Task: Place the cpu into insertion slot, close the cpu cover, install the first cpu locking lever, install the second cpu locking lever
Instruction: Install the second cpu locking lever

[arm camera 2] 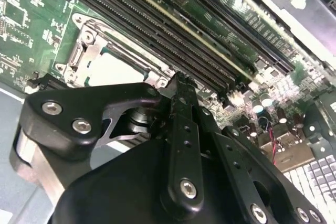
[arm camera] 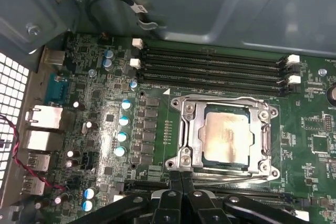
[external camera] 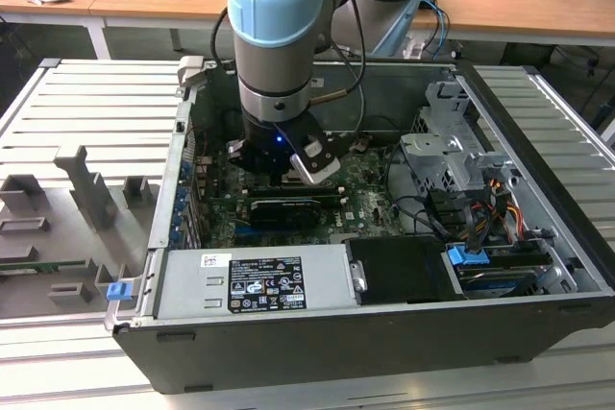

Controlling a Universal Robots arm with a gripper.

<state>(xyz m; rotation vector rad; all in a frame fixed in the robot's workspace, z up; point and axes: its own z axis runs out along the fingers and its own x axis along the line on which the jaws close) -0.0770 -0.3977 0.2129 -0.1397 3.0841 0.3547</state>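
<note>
Inside the open case (external camera: 538,237) on the slatted bench (external camera: 86,112), arm (external camera: 274,36) reaching down over the green board (arm camera: 105,77). Socket: cover (arm camera: 262,129) lies shut over the slot (arm camera: 184,129), cpu (arm camera: 227,134) seated and showing through its window. Pincer (arm camera: 181,182) hangs just beside the socket's edge, fingers (arm camera 2: 181,103) pressed together, holding nothing. Risks, as judged: tips so near the frame could snag or skid off a thin lever; a slip would scrape board parts; the memory slots (arm camera: 210,64) lie close by.
</note>
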